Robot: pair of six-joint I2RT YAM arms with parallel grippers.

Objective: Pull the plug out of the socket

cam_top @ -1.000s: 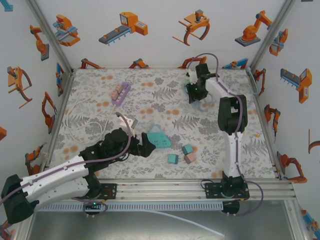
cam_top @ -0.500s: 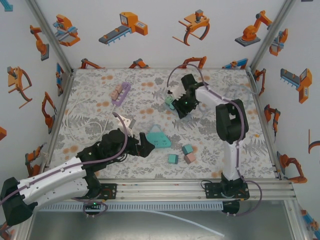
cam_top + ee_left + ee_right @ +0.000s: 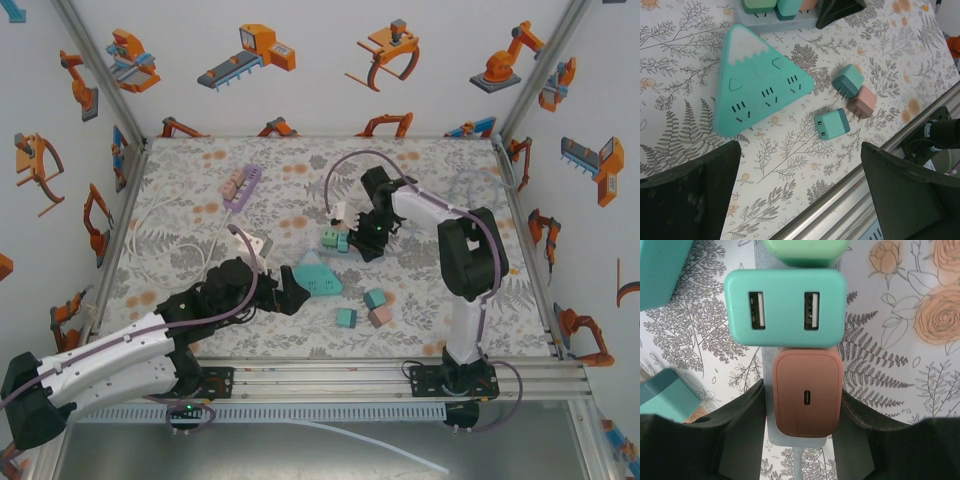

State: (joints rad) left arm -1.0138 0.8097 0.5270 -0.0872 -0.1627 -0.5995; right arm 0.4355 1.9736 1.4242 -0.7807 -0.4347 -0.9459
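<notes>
A grey power strip [image 3: 763, 390] carries a green plug [image 3: 805, 249], a teal two-port plug [image 3: 785, 307] and a pink plug [image 3: 807, 392], all seated. My right gripper [image 3: 802, 432] is shut on the strip's cable end, one finger on each side of the pink plug. From above, that gripper [image 3: 352, 236] holds the strip [image 3: 331, 238] mid-table. A teal mountain-shaped socket [image 3: 760, 85] lies on the mat with nothing plugged in. My left gripper [image 3: 800, 200] is open just left of it, nothing between its fingers [image 3: 690, 200]. From above, the left gripper [image 3: 288, 298] is beside that socket [image 3: 318, 275].
Three loose plugs lie front right: teal [image 3: 847, 80], pink [image 3: 862, 102], teal cube [image 3: 832, 124]. A purple strip with plugs [image 3: 242, 186] and a white cable [image 3: 160, 215] lie back left. The metal rail [image 3: 400, 365] bounds the front edge.
My right gripper has swung from the back right to the middle of the table, carrying the strip toward the teal socket. The left arm has shifted only slightly.
</notes>
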